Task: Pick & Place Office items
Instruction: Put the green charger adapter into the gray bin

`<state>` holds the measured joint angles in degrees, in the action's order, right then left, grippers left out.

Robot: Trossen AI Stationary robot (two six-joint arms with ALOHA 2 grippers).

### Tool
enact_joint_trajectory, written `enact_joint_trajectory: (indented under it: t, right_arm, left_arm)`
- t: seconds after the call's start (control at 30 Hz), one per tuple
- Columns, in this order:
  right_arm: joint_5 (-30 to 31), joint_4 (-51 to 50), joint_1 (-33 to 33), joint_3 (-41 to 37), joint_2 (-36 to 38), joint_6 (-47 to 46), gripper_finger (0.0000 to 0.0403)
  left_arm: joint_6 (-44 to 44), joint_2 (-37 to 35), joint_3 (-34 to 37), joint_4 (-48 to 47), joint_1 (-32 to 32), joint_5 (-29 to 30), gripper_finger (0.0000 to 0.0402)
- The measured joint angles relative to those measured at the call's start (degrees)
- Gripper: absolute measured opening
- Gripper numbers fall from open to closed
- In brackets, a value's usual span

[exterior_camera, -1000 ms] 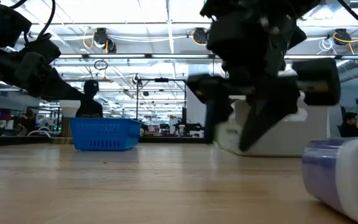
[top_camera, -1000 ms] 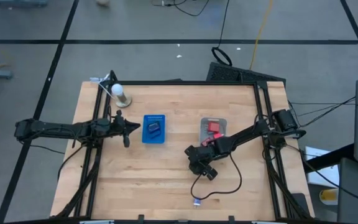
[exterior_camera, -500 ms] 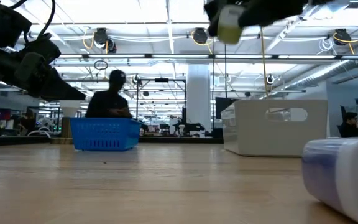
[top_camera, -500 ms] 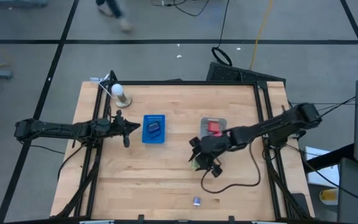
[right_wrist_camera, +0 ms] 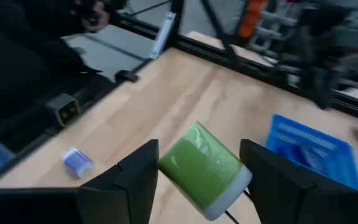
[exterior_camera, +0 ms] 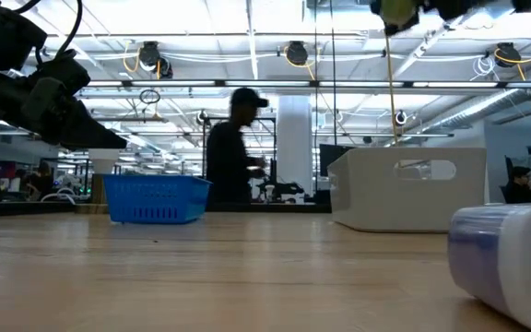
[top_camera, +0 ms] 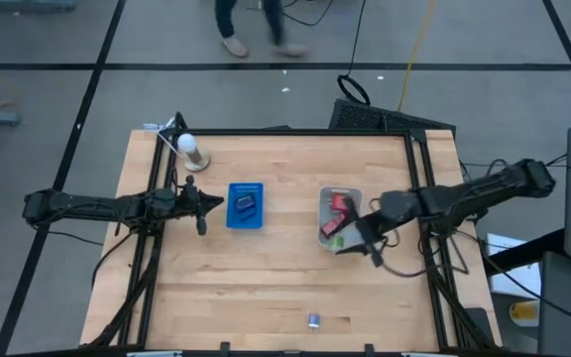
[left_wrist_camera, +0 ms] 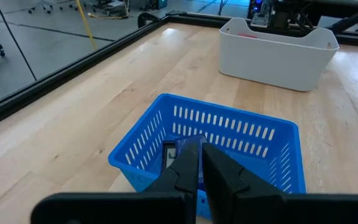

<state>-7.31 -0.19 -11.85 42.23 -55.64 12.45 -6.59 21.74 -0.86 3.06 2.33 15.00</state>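
Mid-task, I'd say. The right gripper (right_wrist_camera: 197, 171) is clamped on a green block (right_wrist_camera: 204, 169) w/ a white end, carried in the air just beside the clear grey bin (top_camera: 326, 234), over its near edge. The bin already holds a red piece (top_camera: 340, 204), so some items look placed. A dark item (top_camera: 247, 205) sits in the blue basket (top_camera: 232, 220), well left of the bin. A small blue-white piece (top_camera: 313, 320) lies on the table (top_camera: 266, 278), well apart from the bin toward the front edge, so at least that's left. The left gripper (left_wrist_camera: 199, 163) waits just beside the basket, fingers together, empty.
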Motion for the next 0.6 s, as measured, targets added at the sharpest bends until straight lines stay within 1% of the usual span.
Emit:
enact_joint_trajectory:
  t: [0.1,0.3,0.47,0.6]
  right_arm:
    - [3.0,1.1,1.0,-6.1,7.0,-0.4,0.0200]
    - [5.2,6.1,3.3,-18.1,20.9,-2.3,0.0200]
    - [6.0,6.8,5.7,-24.6,29.7,-2.4,0.0200]
    - [5.9,6.9,7.5,-28.2,34.8,-2.4,0.0201]
  left_arm:
    - [0.0,0.0,0.0,0.0,0.0,0.0,0.0021]
    - [0.0,0.0,0.0,0.0,0.0,-0.1,0.0021]
    - [-0.1,0.0,0.0,0.0,0.0,-0.1,0.0021]
    - [-0.2,0.0,0.0,0.1,0.0,-0.1,0.0021]
